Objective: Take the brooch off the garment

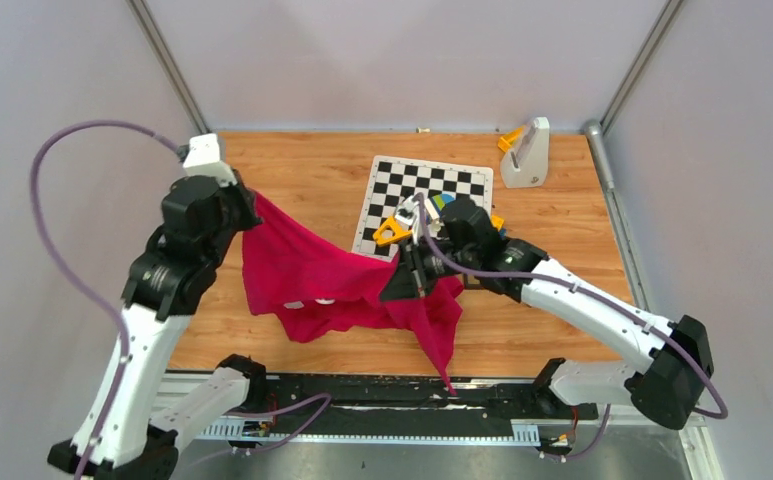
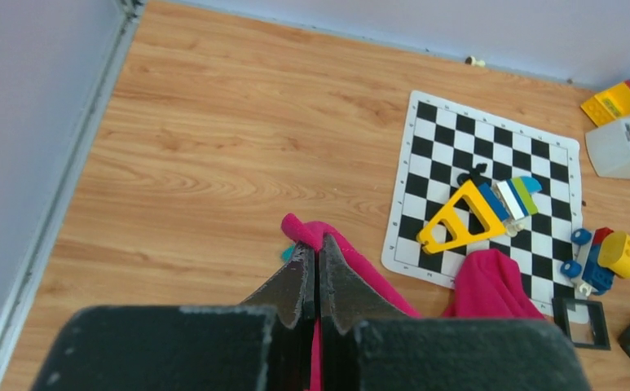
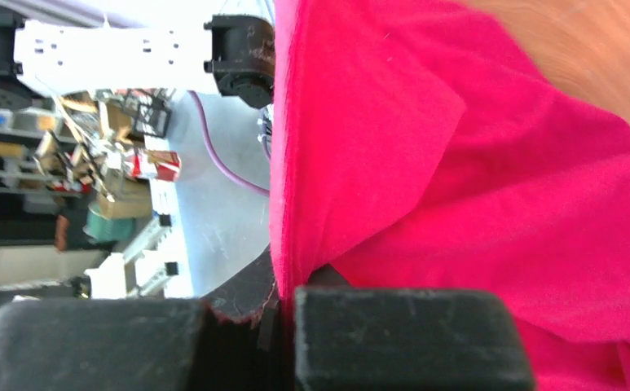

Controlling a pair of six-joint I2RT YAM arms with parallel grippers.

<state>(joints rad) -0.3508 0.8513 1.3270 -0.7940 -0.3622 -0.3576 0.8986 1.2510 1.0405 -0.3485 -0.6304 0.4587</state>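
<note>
The magenta-pink garment (image 1: 307, 270) hangs stretched between my two grippers above the wooden table. My left gripper (image 1: 252, 205) is shut on its upper left corner, and in the left wrist view the cloth (image 2: 352, 261) is pinched at the fingertips (image 2: 318, 248). My right gripper (image 1: 407, 280) is shut on the cloth's right edge. In the right wrist view the garment (image 3: 474, 179) fills most of the frame above the gripper (image 3: 283, 285). Small whitish spots (image 1: 322, 300) show low on the cloth; I cannot tell whether they are the brooch or the label.
A chequered board (image 1: 382, 190) lies behind the cloth with a yellow triangular toy (image 1: 392, 232) and coloured blocks (image 2: 609, 257) on it. A white stand (image 1: 527, 155) is at the back right. Black square frames (image 2: 582, 322) lie near the board. Walls close in on three sides.
</note>
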